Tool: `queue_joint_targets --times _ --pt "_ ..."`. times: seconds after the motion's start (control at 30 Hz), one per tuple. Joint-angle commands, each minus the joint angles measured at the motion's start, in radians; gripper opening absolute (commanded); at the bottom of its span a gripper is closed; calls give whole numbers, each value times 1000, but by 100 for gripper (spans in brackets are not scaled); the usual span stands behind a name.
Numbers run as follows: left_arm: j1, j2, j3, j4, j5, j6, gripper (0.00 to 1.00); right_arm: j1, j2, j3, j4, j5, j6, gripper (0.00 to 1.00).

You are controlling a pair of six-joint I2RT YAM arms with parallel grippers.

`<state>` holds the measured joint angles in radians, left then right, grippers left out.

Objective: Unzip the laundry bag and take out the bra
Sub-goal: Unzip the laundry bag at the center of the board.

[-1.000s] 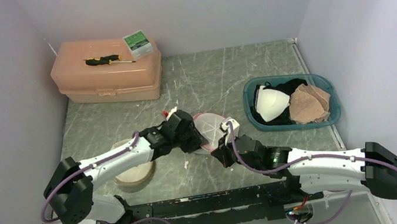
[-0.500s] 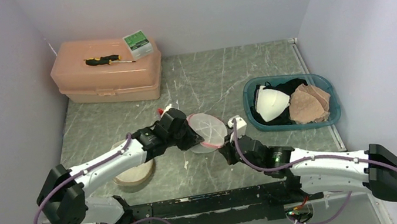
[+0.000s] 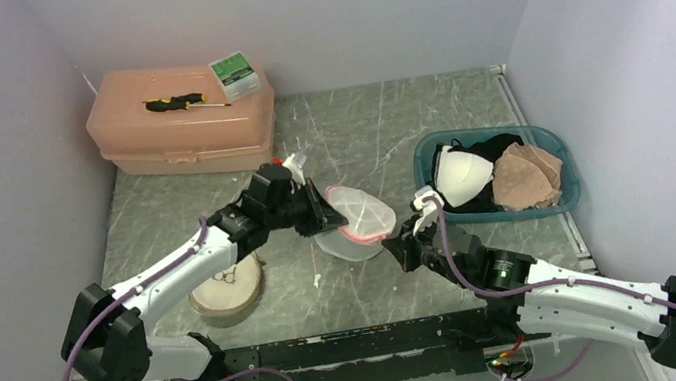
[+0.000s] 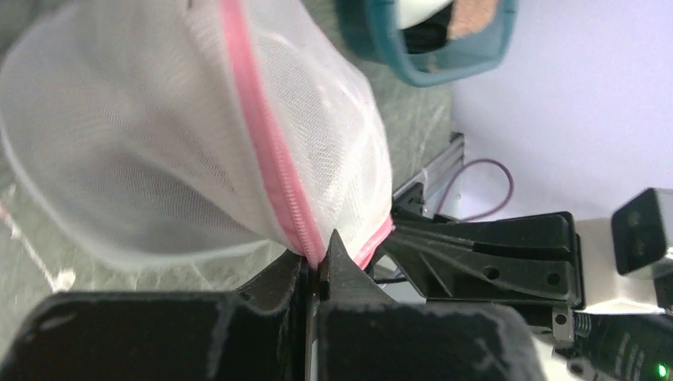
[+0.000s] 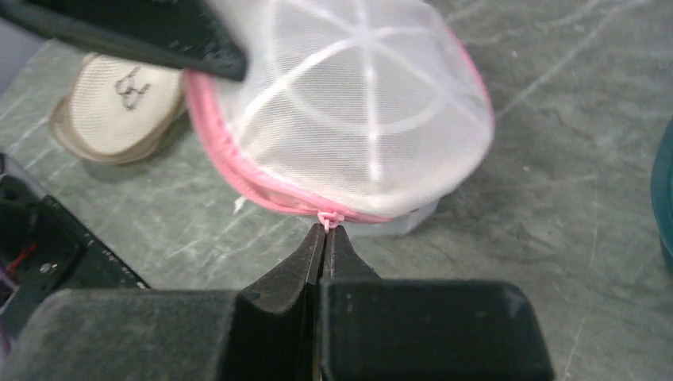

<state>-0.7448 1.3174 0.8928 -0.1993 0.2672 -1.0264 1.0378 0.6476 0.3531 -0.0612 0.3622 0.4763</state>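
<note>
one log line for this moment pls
phase: unzip setup | left fingers: shut on pink zipper edge of laundry bag | right fingers: shut on zipper pull | zip: looks closed

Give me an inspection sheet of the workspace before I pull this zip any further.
Surface: grey marbled table, bare around the bag.
Job's things: white mesh laundry bag with a pink zip, tilted and held up between both arms; contents not discernible through the mesh.
Clutter: peach box carrying a screwdriver and a small green box; teal basket of white, beige and black garments; round beige pad under the left arm.
Grippers: left gripper shut on the bag's zip seam; right gripper shut on the zip pull.
Cables: purple cables along both arms, clear of the bag.
Surroundings: plain pale walls on three sides.
</note>
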Motion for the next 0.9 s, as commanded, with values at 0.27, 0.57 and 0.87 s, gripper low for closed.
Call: queue_joint_targets --times 0.27,0.57,0.87 --pt "106 137 39 359 403 201 60 21 22 55 86 -206 -35 0" --pt "135 -87 -31 9 173 201 88 21 130 17 115 -136 11 0" --pt "66 -280 0 -293 25 -13 92 23 189 41 142 -136 -21 0"
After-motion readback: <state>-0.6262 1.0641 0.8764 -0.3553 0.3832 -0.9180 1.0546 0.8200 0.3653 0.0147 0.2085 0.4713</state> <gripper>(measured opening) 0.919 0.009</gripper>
